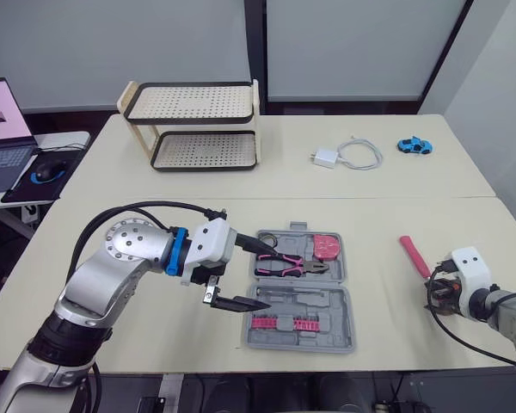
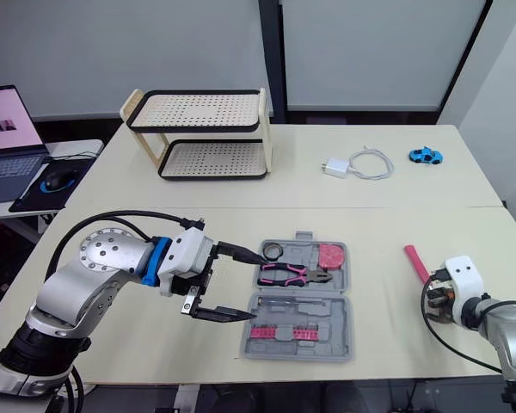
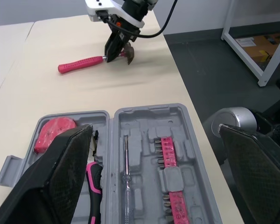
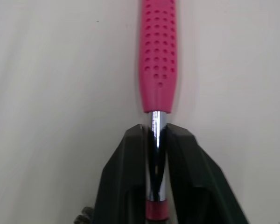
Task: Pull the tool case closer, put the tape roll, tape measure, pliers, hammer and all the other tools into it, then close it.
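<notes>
The grey tool case (image 1: 342, 303) lies open near the table's front edge. Its far half holds pink-handled pliers (image 1: 288, 265), a pink tape measure (image 1: 327, 247) and a dark tape roll (image 1: 269, 240). The near half holds a pink bit strip (image 1: 284, 323) and a screwdriver (image 3: 126, 163). My left gripper (image 1: 273, 280) hovers open over the case's left side, one finger above each half. At the right, my right gripper (image 1: 436, 292) is shut on the steel shaft of the hammer (image 4: 158, 56), whose pink handle (image 1: 414, 255) lies on the table pointing away.
A two-tier rack (image 1: 193, 125) stands at the back left. A white charger with its cable (image 1: 344, 155) and a blue toy car (image 1: 414, 145) lie at the back right. A laptop (image 1: 4, 129) and a mouse (image 1: 47, 172) sit on a side desk.
</notes>
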Robot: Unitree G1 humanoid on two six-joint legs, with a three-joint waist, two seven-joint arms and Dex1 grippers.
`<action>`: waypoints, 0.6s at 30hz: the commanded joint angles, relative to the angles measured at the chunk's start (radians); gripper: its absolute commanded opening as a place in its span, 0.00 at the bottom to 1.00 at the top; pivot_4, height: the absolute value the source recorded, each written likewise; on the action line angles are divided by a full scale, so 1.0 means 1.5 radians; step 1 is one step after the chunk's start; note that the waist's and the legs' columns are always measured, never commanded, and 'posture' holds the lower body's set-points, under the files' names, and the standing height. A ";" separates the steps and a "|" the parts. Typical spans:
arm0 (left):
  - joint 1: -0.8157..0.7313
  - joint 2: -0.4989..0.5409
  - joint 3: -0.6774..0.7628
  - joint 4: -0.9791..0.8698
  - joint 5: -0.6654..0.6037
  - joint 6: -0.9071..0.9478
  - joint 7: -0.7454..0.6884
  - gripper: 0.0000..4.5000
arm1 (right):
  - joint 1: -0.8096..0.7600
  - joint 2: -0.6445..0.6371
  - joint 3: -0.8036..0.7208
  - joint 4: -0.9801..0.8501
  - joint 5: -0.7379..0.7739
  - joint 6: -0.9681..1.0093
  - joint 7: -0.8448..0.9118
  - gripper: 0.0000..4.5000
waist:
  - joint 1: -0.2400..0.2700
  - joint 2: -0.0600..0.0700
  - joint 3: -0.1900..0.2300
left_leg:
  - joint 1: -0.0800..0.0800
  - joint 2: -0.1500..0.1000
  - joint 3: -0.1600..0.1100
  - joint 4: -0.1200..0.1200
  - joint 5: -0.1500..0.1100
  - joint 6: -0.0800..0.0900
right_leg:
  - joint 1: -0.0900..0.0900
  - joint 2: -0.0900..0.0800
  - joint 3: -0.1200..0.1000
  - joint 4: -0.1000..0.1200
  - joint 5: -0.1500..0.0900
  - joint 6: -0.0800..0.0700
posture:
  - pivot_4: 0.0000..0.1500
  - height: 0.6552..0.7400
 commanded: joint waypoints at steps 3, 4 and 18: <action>0.017 0.033 0.027 0.033 0.018 -0.044 -0.023 1.00 | 0.016 -0.041 -0.021 -0.037 0.000 -0.013 0.030 0.02 | 0.000 0.001 0.000 | 0.000 0.000 0.000 0.000 0.000 0.000 | 0.000 0.000 0.000 0.000 0.000 0.000 | 1.00 1.00; 0.020 0.038 0.029 0.038 0.020 -0.052 -0.026 1.00 | 0.018 -0.049 -0.021 -0.043 0.001 -0.015 0.037 0.02 | 0.000 0.001 0.000 | 0.000 0.000 0.000 0.000 0.000 0.000 | 0.000 0.000 0.000 0.000 0.000 0.000 | 1.00 1.00; 0.190 0.133 0.105 0.047 0.058 -0.164 -0.048 1.00 | 0.003 -0.352 0.080 -0.438 0.038 0.047 0.247 0.02 | 0.000 0.006 0.004 | -0.001 0.001 -0.001 -0.001 0.000 0.000 | -0.001 0.000 0.000 0.000 0.000 0.000 | 1.00 1.00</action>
